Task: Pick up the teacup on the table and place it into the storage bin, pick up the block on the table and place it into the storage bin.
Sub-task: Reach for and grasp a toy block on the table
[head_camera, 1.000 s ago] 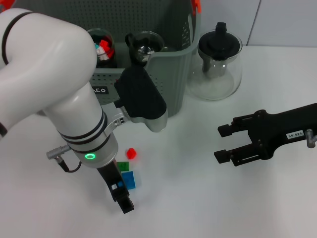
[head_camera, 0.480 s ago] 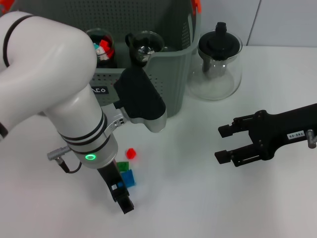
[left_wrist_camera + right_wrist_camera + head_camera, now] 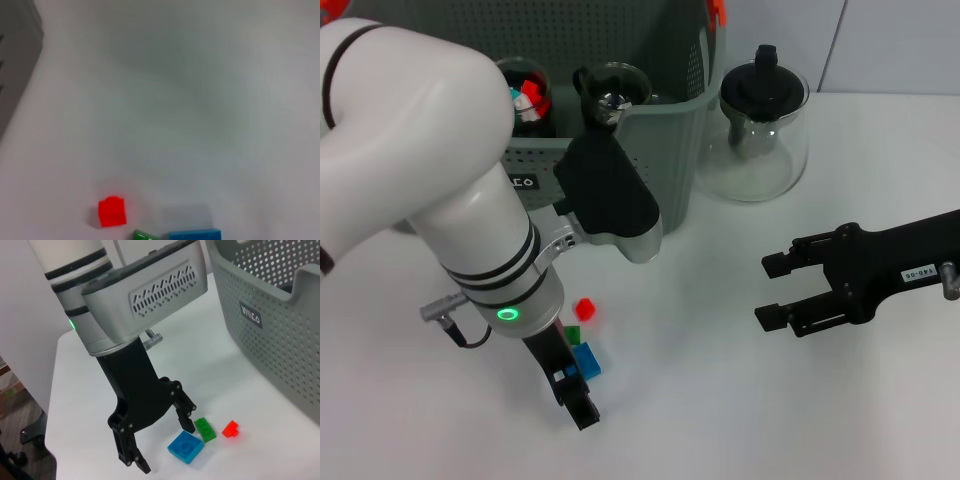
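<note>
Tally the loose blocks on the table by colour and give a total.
Red block: 1
Green block: 1
Blue block: 1, close to the open fingers of the left tool
Total: 3

Bright, even overhead light washes the white table (image 3: 720, 400), shadows stay faint, and the left wrist view is softly blurred.

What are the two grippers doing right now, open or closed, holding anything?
Left gripper: open, empty, its fingers close to the blue block on the table.
Right gripper: open, empty, off to the side above the table.
</note>
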`<move>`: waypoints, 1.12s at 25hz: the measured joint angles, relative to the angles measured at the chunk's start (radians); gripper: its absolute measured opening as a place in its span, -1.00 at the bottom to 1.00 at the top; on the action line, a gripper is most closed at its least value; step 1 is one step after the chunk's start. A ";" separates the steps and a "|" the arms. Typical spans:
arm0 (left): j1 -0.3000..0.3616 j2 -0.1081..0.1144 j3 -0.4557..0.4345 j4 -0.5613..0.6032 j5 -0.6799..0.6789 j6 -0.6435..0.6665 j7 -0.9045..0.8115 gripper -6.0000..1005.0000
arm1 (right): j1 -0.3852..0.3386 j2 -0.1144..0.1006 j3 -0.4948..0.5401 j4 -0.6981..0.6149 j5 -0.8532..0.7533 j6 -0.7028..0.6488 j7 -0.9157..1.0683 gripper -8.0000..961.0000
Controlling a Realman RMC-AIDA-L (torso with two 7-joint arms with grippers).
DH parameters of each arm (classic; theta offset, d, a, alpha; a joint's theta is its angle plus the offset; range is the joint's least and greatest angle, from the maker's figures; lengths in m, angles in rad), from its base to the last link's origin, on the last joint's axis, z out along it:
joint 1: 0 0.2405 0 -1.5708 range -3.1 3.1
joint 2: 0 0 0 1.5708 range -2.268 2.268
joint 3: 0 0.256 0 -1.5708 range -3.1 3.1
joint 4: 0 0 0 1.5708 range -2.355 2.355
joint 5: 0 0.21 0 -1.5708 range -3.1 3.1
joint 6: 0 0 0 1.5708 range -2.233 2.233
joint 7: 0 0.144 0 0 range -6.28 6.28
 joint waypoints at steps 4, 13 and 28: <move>0.000 0.000 0.003 -0.007 0.000 -0.007 0.000 0.86 | 0.000 -0.001 0.001 0.000 0.000 0.000 0.000 0.71; 0.000 0.003 -0.011 -0.003 0.007 -0.021 -0.003 0.86 | -0.003 -0.002 0.002 0.000 0.000 0.000 -0.002 0.71; 0.006 0.000 -0.006 -0.020 0.000 -0.031 -0.003 0.86 | -0.009 0.000 0.001 0.000 0.000 -0.002 -0.003 0.71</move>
